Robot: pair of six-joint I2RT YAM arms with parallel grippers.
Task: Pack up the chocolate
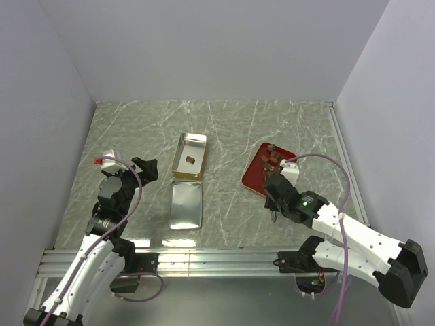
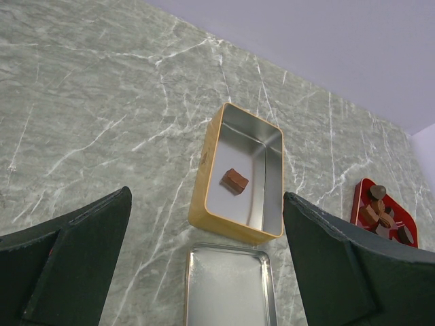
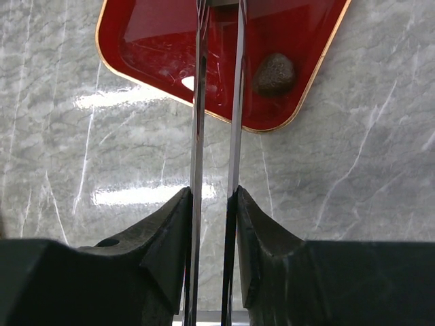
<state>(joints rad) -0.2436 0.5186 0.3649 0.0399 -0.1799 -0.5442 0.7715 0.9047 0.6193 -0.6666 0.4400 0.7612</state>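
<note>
1. The left gripper (image 1: pixel 145 168) hovered over the grey marbled table (image 1: pixel 136 129), left of the gold tin (image 2: pixel 202 183). Its dark fingers (image 2: pixel 75 258) were spread wide with nothing between them.
2. The tin lay open near the middle of the table. Its silver lid (image 2: pixel 228 288) lay flat just beside the tin's near short end, inner side up.
3. One reddish-brown piece of chocolate (image 2: pixel 235 180) sat alone on the tin's shiny floor, roughly in the middle.
4. The remaining chocolate pieces (image 1: pixel 272 158) lay clustered towards the far corner of the red tray (image 1: pixel 253 178), which sat to the right of the tin and well apart from it.
5. The right gripper (image 1: pixel 270 179) reached over the tray's near part, its arm coming in from the lower right.
6. In the right wrist view, two thin metal blades (image 3: pixel 199 102) ran forward from the black fingers, nearly parallel, with a narrow gap between them.
7. The blade tips passed out of the top of that view above the glossy tray floor. They most likely pinched a piece.
8. A single dark, rounded chunk (image 3: pixel 274 73) lay on the tray just to the right of the blades, near the gold-edged corner, and was not touching them.
</note>
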